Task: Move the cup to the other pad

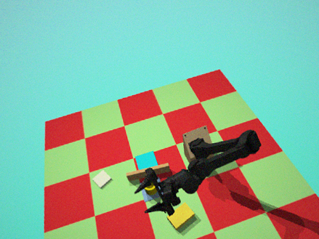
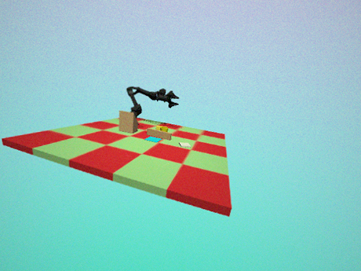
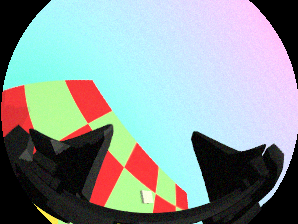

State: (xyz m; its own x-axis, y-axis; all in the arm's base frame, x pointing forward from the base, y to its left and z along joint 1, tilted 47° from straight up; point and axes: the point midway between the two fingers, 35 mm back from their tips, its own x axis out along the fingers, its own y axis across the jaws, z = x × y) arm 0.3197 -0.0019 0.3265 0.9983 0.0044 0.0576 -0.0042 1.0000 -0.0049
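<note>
A yellow cup (image 1: 149, 189) (image 2: 162, 129) stands on a pale blue pad (image 1: 147, 196), partly hidden by my arm in the top view. Any marbles in it are too small to make out. A cyan pad (image 1: 145, 160) (image 2: 152, 139) lies on the far side of a low wooden wall (image 1: 144, 173) (image 2: 158, 133) that stands between the two pads. My gripper (image 1: 141, 201) (image 2: 173, 100) (image 3: 153, 132) is open and empty. It hangs high above the floor, over the cup's side of the wall, pointing outward.
A flat yellow block (image 1: 181, 215) lies near the cup's pad. A small white tile (image 1: 101, 178) (image 2: 184, 144) (image 3: 143, 196) lies off to one side. The arm's brown base box (image 1: 195, 136) (image 2: 128, 122) stands behind. The checkered floor (image 1: 118, 236) ends in open edges.
</note>
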